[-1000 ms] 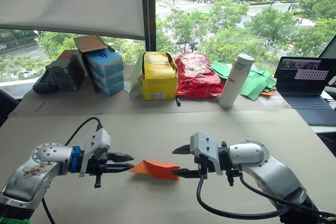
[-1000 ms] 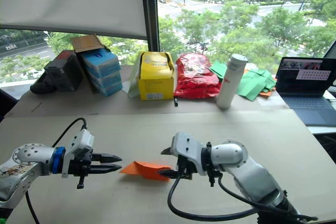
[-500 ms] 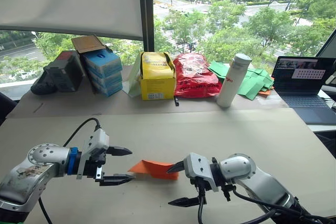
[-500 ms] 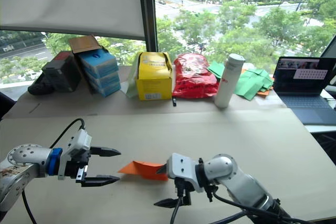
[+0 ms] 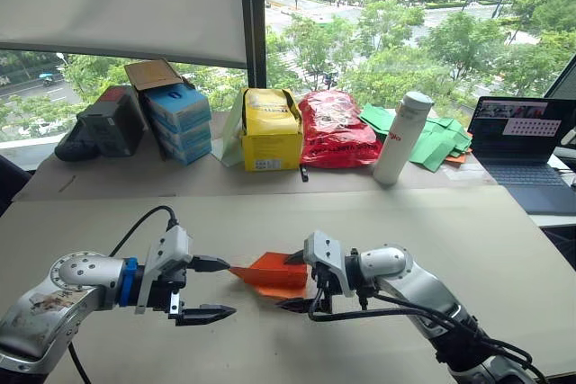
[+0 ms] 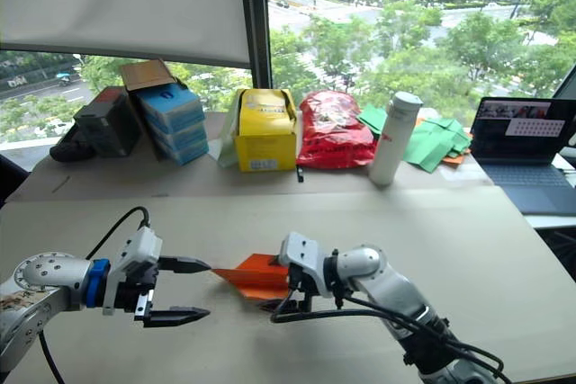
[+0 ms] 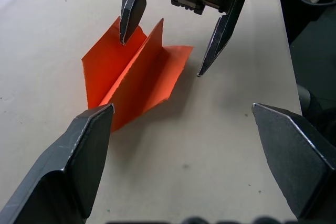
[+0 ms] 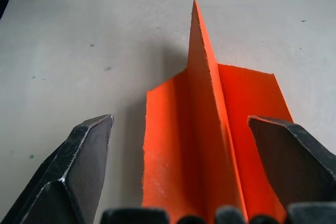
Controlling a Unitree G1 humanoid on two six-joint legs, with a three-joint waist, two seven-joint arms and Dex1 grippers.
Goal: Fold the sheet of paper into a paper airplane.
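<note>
1. Nearest the worktop's (image 5: 504, 249) front edge, toward its left side: left tool (image 5: 216, 290), fingers spread wide, gripping nothing; upper finger tip just at the pointed nose of the paper airplane (image 5: 270, 274), lower finger well clear of it over bare surface.
2. A little right of that, near the middle of the front half: right tool (image 5: 295, 281), also spread wide and empty, facing the left one; one finger over the rear of the orange wedge, the other just beside its near edge.
3. Between the two tools, lying on the worktop: the paper airplane, folded into a pointed layered wedge, nose toward the left tool, a central fin standing upright with flat wings on either side in the right wrist view (image 8: 210, 129).
4. Along the far edge, left to right: dark box (image 5: 112, 120), stacked blue boxes (image 5: 180, 123), yellow box (image 5: 273, 129), red crinkly bag (image 5: 337, 129), upright white bottle (image 5: 404, 138), green papers (image 5: 438, 139).
5. At the far right corner: open laptop (image 5: 522, 146).
</note>
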